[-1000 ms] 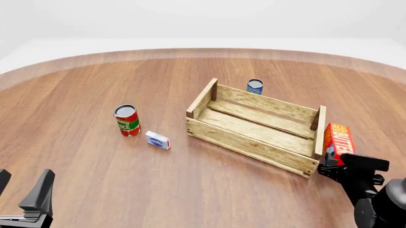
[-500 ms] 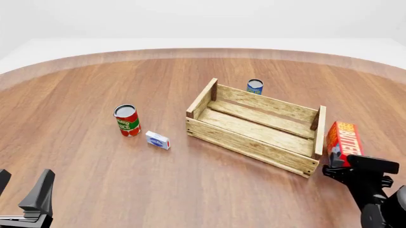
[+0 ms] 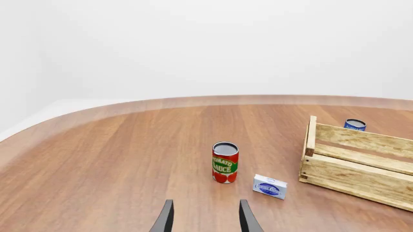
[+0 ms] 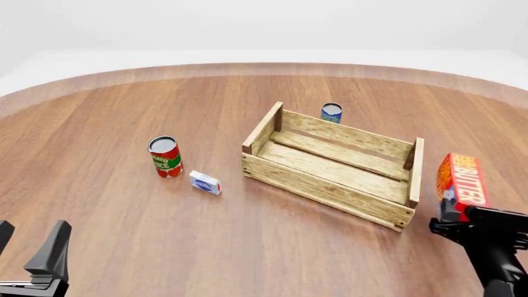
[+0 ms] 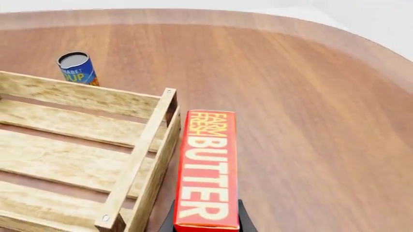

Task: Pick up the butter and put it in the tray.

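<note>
The butter (image 4: 462, 179), a red carton with white "BUTTER" lettering, stands upright just right of the tray's right end wall. It fills the middle of the right wrist view (image 5: 206, 169). My right gripper (image 4: 452, 213) is shut on its lower end, and the two dark fingers show either side of it in the right wrist view (image 5: 206, 224). The tray (image 4: 322, 189), a light wooden slat crate, sits mid-table and holds nothing; it also shows in the right wrist view (image 5: 139, 164) and the left wrist view (image 3: 361, 169). My left gripper (image 4: 29, 247) is open and empty at the near left, also seen in its own wrist view (image 3: 205, 220).
A tomato sauce can (image 4: 165, 156) (image 3: 225, 162) and a small white-and-blue box (image 4: 204, 182) (image 3: 270, 186) stand left of the tray. A blue soup can (image 4: 332, 112) (image 5: 77, 67) (image 3: 354, 124) stands just behind the tray's far wall.
My right gripper has moved right and a little up with the butter, carrying it slightly away from the tray's right end. The left arm has not moved.
</note>
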Motion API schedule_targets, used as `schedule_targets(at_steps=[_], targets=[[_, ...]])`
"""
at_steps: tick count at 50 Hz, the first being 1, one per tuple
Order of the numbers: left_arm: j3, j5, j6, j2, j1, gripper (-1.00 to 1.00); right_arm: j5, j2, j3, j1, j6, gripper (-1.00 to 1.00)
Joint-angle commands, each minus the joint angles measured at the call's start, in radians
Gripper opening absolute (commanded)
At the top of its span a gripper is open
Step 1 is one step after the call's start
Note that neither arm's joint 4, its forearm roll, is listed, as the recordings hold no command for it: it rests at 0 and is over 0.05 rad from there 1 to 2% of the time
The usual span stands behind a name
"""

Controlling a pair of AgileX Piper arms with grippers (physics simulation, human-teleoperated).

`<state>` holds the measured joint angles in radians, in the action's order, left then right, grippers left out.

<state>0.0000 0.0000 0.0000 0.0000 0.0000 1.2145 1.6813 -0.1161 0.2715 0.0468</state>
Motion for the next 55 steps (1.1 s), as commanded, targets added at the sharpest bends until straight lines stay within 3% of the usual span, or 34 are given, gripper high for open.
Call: schedule_targets(at_steps=[1, 31, 55], targets=[[0.000, 0.000, 0.000, 0.000, 0.000, 1.00, 0.005, -0.093, 0.040, -0.004, 0.000, -1.00], [0.000, 0.000, 0.000, 0.000, 0.000, 1.00, -0.008, -0.271, 0.116, -0.009, 0.028, -1.00], [0.000, 0.000, 0.000, 0.000, 0.000, 1.00, -0.617, -0.943, 0.116, -0.050, 0.052, -1.00]])
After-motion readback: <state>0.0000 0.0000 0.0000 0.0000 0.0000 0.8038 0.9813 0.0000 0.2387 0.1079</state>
